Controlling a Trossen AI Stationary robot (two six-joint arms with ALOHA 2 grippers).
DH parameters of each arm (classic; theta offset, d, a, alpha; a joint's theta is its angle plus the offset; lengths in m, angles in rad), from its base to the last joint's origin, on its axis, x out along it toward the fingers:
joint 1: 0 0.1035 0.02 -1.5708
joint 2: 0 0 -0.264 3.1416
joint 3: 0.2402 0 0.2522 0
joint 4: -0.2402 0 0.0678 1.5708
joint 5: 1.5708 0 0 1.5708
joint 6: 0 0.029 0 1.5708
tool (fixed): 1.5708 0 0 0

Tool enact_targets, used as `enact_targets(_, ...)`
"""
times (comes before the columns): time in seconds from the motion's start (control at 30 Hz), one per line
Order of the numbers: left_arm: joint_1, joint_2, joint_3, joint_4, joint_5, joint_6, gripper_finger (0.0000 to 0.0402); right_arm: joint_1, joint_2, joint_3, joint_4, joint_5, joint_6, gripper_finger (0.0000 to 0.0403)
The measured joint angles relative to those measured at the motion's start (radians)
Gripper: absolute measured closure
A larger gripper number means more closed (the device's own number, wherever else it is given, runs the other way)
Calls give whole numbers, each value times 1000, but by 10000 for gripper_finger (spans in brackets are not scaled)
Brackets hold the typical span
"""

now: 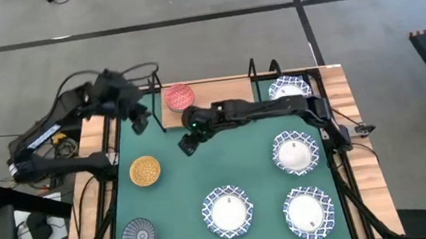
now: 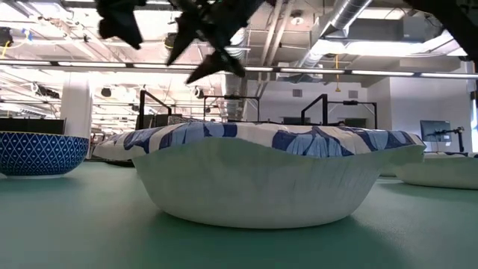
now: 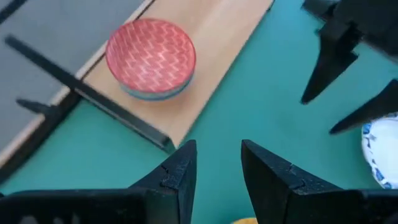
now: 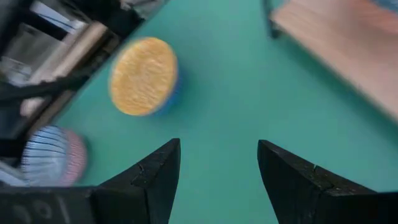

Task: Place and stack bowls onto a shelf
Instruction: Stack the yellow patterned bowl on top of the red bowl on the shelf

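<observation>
A red bowl [image 1: 179, 97] [image 3: 151, 56] rests on the left end of the light-wood shelf [image 1: 226, 94], with a pale blue rim showing under it. One of the white blue-rimmed bowls [image 1: 289, 88] sits on the mat, past the shelf's right end. On the green mat lie the yellow bowl [image 1: 145, 171] [image 4: 143, 76], the dark-blue striped bowl [image 1: 138, 234] and four white bowls [image 1: 295, 152] [image 1: 227, 211] [image 1: 309, 211]. My left gripper [image 1: 139, 121] [image 3: 217, 149] hovers open over the mat, just left of the shelf's left end. My right gripper [image 1: 187, 145] [image 4: 217, 149] hovers open in front of the shelf, right of the yellow bowl.
The shelf's black wire posts [image 1: 252, 68] stand at its back, and a black frame bar [image 3: 93, 99] crosses near the red bowl. The two grippers are close together; the right one's fingers [image 3: 339, 68] show in the left wrist view. The shelf's middle is bare wood.
</observation>
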Motion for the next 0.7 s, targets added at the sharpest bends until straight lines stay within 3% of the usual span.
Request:
enact_targets(0.27,-139,-155,-178,-14,-17,-231,292,2,102,0,162,-159,37,163)
enact_targets(0.47,-241,-178,-259,-5,-82,-429,292,13,145,0,180,-165,45,163)
enact_targets(0.7,-309,-168,-304,77,-169,-427,292,37,146,0,210,-124,52,163)
